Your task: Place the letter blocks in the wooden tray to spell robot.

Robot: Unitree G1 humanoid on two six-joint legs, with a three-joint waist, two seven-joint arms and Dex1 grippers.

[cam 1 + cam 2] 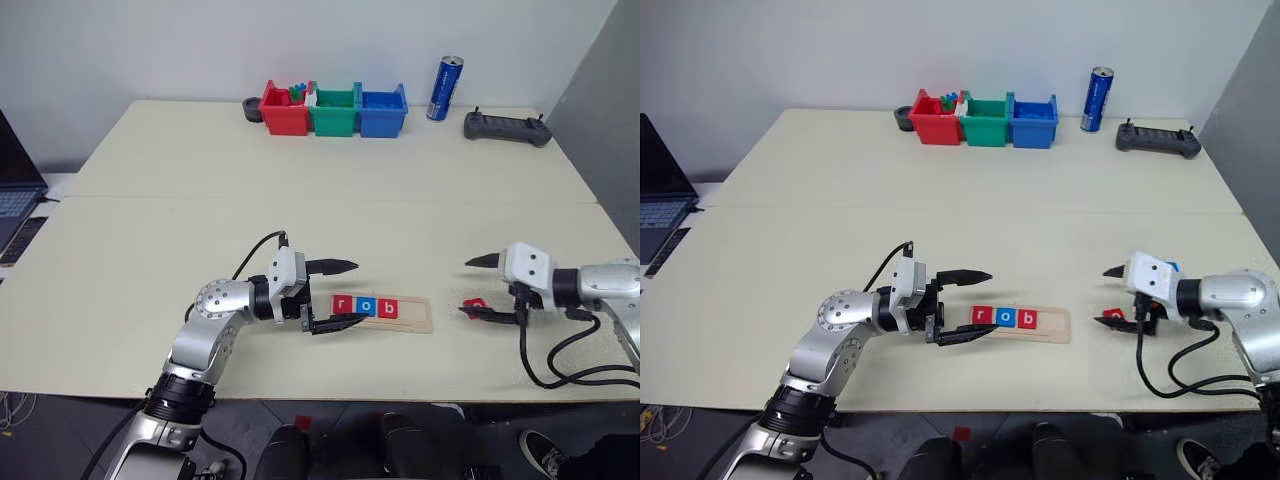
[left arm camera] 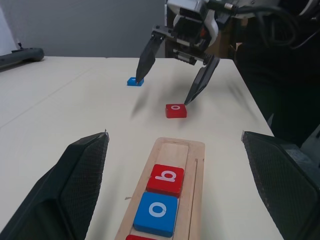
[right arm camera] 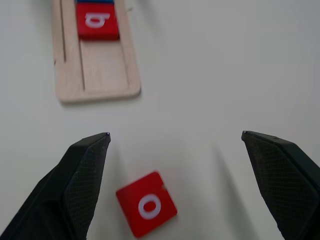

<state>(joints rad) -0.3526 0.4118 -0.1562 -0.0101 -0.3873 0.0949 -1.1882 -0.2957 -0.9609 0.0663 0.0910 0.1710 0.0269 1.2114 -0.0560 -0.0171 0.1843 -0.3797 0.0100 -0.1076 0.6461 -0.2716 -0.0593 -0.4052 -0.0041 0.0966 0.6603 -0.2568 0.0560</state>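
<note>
1. Wooden tray (image 1: 412,316) is seen near the table's (image 1: 300,180) front edge; three letter blocks are seated in its groove: red r (image 1: 343,304), blue o (image 1: 367,306), red b (image 1: 388,308) (right end of tray is left bare).
2. Left gripper (image 1: 346,295) is held w/ fingers spread wide at the tray's left end, nothing gripped.
3. Right gripper (image 1: 476,286) is also spread wide, empty, over a loose red o block (image 3: 146,203), which is not touched.
4. A blue block (image 2: 134,81) is seen just beyond it.
5. At far edge: bins (image 1: 334,110), can (image 1: 444,88), controller (image 1: 507,127).

bright even light, perhaps slight blur
</note>
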